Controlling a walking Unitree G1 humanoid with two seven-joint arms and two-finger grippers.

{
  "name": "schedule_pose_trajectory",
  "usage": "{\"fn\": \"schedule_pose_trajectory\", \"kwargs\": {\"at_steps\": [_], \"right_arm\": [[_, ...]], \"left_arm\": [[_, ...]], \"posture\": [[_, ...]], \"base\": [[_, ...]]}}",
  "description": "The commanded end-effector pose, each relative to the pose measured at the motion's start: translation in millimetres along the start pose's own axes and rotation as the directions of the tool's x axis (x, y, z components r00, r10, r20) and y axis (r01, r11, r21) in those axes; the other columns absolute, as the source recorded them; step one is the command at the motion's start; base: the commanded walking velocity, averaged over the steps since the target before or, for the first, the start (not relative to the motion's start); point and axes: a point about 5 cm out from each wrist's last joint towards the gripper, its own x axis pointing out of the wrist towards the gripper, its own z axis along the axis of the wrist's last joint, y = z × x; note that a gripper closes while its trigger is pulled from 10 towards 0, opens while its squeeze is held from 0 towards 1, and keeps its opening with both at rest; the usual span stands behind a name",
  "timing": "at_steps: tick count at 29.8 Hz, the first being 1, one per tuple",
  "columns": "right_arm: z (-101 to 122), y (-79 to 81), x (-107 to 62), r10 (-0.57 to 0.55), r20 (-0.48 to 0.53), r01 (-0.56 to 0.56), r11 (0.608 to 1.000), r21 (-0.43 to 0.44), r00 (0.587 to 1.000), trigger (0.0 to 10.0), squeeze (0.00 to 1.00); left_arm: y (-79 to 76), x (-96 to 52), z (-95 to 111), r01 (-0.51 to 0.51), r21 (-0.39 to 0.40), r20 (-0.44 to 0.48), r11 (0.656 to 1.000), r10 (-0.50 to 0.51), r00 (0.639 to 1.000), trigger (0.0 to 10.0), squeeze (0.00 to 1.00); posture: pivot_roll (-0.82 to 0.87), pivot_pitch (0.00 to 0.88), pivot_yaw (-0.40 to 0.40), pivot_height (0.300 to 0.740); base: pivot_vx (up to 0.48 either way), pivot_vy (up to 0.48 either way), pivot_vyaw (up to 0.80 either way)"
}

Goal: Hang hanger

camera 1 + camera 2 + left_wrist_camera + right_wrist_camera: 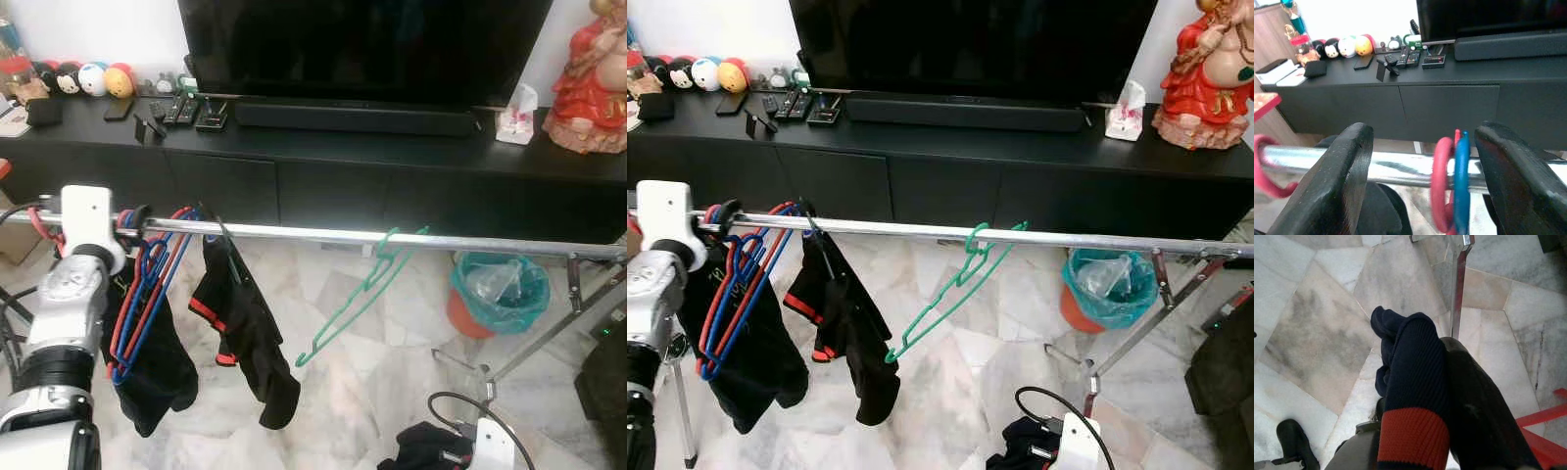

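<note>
Up at the rail (323, 235), the left gripper (1420, 161) has its jaws wide apart, one finger (1344, 166) on each side of the red and blue hanger hooks (1452, 181) looped over the bar; neither pad clearly touches them. Low on the right, the right gripper (1449, 431) is clamped on a dark garment with a red band (1413, 396) above the marble floor (1312, 318). A green hanger (358, 294) hangs alone further along the rail. No writing is legible.
</note>
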Motion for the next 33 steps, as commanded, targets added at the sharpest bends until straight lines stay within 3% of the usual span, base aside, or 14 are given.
{"fn": "schedule_pose_trajectory", "kwargs": {"at_steps": [1,4,5,10,17,27,33], "right_arm": [[-4,-3.4,-1.0,-0.007,-0.018,0.008,1.000,0.006,1.000,10.0,0.00],[-6,-3.5,-1.3,-0.007,-0.023,0.007,1.000,0.006,1.000,10.0,0.00],[-7,-3.5,-1.6,-0.007,-0.027,0.007,1.000,0.007,1.000,10.0,0.00],[-8,-3.7,-2.0,-0.007,-0.034,0.007,1.000,0.007,0.999,10.0,0.00],[-9,-4.1,-2.2,-0.007,-0.035,0.008,1.000,0.009,0.999,10.0,0.00],[-9,-4.9,-2.3,-0.007,-0.035,0.008,1.000,0.009,0.999,10.0,0.00],[-9,-4.4,-2.4,-0.007,-0.034,0.007,1.000,0.009,0.999,10.0,0.00]], "left_arm": [[11.4,0.7,6,0.005,-0.042,0.020,0.999,-0.004,1.000,10.0,0.00],[19.4,0.5,6,-0.001,-0.075,0.026,0.997,0.003,1.000,10.0,0.00],[29.3,0.5,5,-0.028,-0.094,0.023,0.995,0.030,0.999,10.0,0.00],[42.8,0.4,1,-0.084,-0.059,0.002,0.995,0.084,0.996,10.0,0.00],[45.3,-1.2,-12,-0.103,-0.056,-0.056,0.993,0.100,0.993,10.0,0.00],[45.3,1.3,-6,-0.041,-0.119,-0.015,0.992,0.040,0.999,10.0,0.00],[41.9,2.0,-7,0.012,-0.060,-0.036,0.998,-0.015,0.999,10.0,0.00]], "posture": [[0.05,0.038,0.014,0.740],[0.05,0.040,0.017,0.740],[0.05,0.043,0.019,0.740],[0.05,0.042,0.021,0.740],[0.05,0.035,0.022,0.740],[0.05,0.031,0.025,0.740],[0.05,0.032,0.028,0.740]], "base": [[0.000,0.000,0.00],[0.000,0.000,0.00],[0.000,0.000,0.00],[0.000,0.000,0.00],[0.000,0.000,0.00],[0.000,0.000,0.00],[0.000,0.000,0.00]]}}
